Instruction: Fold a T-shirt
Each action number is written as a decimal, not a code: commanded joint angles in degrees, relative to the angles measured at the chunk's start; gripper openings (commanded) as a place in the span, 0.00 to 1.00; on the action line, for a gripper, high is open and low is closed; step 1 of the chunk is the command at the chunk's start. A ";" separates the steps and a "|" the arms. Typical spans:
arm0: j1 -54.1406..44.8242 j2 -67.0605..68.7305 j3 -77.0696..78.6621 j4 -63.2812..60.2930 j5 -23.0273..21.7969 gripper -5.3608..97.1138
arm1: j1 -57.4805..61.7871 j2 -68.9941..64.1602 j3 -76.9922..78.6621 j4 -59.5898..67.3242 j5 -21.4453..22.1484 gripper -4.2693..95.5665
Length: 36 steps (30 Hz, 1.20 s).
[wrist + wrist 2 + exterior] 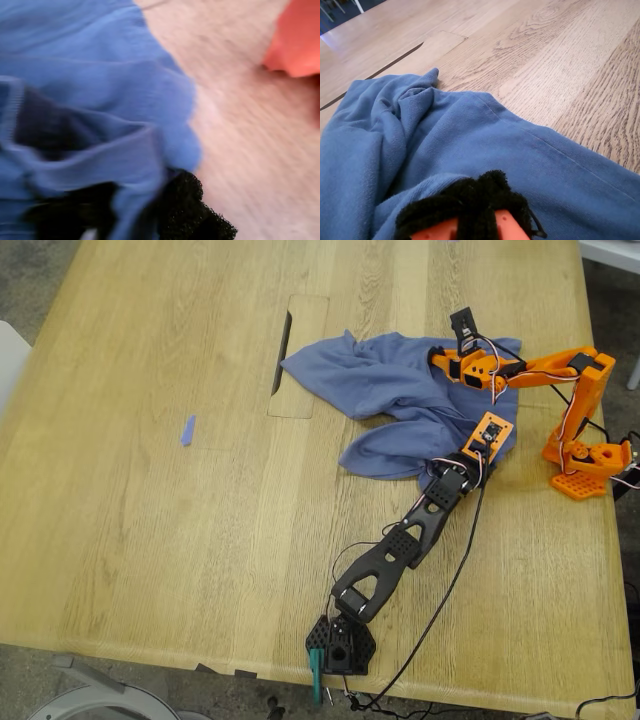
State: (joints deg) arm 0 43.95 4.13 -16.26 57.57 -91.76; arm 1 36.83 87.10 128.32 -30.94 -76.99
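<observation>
Two arms are on the cloth at once, and the T-shirt (pixel 400 390) is far from flat: a slate-blue heap crumpled right of centre on the wooden table (pixel 150 540) in the exterior view, one pointed corner reaching left to the cable slot (pixel 281 350), a second lobe sagging toward the near edge. No print is showing, only folds and a hem seam. My first gripper (pixel 482 445), on the black arm reaching up from the near edge, sits at the shirt's right near lobe; my second gripper (pixel 450 362), on the orange arm coming in from the exterior view's right, sits on the far right part of the heap. A small blue tape scrap (pixel 187 430) lies well apart to the left, and black cables (pixel 440 610) trail beside the black arm toward the near edge. Closer in, the first wrist view is blurred: the T-shirt (pixel 100 75) is bunched in ridges against the black padding of my first gripper (pixel 185 210), with an orange part (pixel 297 40) beyond on bare wood, and I cannot tell how far those jaws are apart. The second wrist view is sharp: the T-shirt (pixel 470 150) spreads toward the slot (pixel 375 67), a fold rising to the fuzzy black pad of my second gripper (pixel 470 205), which hides its own gap, so I cannot tell there either.
</observation>
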 commanded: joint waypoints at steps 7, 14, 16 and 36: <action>0.70 5.54 -2.90 2.99 4.48 0.67 | -0.62 6.68 0.97 1.14 0.26 0.04; 0.79 5.71 -2.81 3.87 10.81 0.70 | -2.11 8.17 2.02 1.76 -0.18 0.04; 0.62 4.04 -2.72 3.69 13.10 0.72 | -2.72 8.53 2.02 2.02 -0.35 0.04; -7.82 -9.58 -2.90 5.89 29.88 0.54 | -3.25 14.33 6.24 3.43 -0.26 0.04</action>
State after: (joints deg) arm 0 41.66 -4.39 -17.23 60.64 -62.75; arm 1 33.22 97.73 134.74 -27.33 -76.99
